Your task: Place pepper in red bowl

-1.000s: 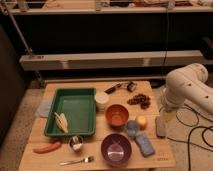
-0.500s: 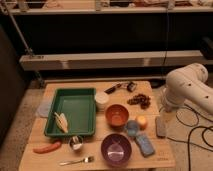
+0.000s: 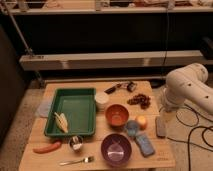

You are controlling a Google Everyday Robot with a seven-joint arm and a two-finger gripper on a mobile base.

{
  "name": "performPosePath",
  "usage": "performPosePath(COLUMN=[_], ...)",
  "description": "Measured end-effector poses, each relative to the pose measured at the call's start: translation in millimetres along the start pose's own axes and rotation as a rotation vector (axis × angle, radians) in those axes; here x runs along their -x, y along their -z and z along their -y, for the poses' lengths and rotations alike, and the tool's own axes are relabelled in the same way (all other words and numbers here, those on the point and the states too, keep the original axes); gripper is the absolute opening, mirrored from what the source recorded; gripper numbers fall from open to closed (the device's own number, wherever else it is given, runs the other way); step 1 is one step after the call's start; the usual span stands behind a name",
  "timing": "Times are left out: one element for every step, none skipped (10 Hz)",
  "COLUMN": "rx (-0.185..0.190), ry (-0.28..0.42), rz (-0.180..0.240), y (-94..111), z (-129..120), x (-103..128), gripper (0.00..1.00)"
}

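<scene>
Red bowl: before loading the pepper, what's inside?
Only its bare orange inside shows in the red bowl; nothing covers it. Pepper lies front left; gripper hangs by the table's right edge.

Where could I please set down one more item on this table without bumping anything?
Bare wood lies between the pepper and the fork, and at the front right corner beyond the blue block. Around the red bowl and purple bowl it is crowded. The tool hangs just behind that corner.
</scene>
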Motion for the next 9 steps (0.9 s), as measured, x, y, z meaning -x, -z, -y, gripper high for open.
performPosePath(rx=[0.0,0.0,0.0,0.0,-0.004,-0.014,-0.026,-0.031,-0.035], ry=[0.0,0.0,0.0,0.001,0.007,0.036,0.089,0.138,0.177], rz=[0.0,0.0,0.0,-0.001,-0.003,-0.007,-0.004,0.009,0.022], y=[0.0,0.0,0.0,0.1,1.1,4.3,11.6,17.6,22.5], z=[0.0,0.0,0.0,-0.2,-0.3,-3.0,-9.1,-16.5,-22.4], x=[0.0,0.0,0.0,0.2,1.4,4.8,14.6,29.4,45.2], gripper=[0.65,0.65,0.65,0.65,0.65,0.65,0.65,0.65,0.65])
